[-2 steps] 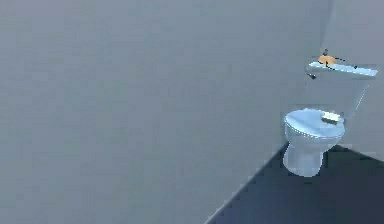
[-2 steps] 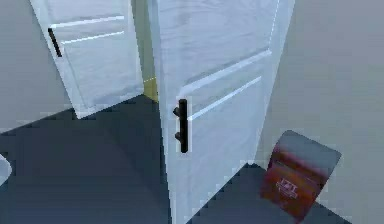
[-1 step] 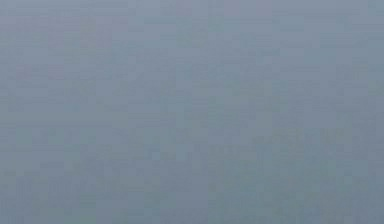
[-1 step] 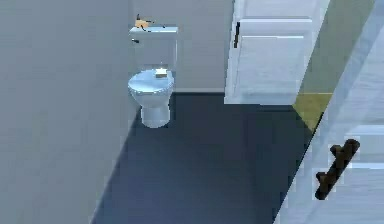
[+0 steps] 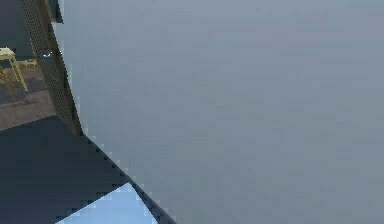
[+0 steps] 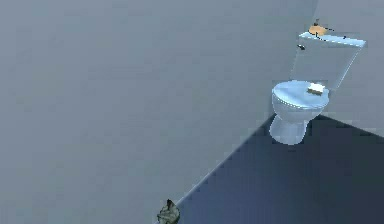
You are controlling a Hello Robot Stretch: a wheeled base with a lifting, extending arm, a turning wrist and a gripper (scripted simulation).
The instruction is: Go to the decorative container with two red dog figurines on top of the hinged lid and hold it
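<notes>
on the tank lid of the white ceramic toilet (image 6: 286, 124) sits a small orange-brown object (image 6: 318, 30), probably the decorative container, though it is too small to make out any dog figurines. a small white item (image 6: 317, 89) lies on the toilet's seat lid. the hand's state i cannot tell. the container is likely light, rigid and breakable, with a loose hinged lid, so grip the body's sides below the lid, not the figurines.
</notes>
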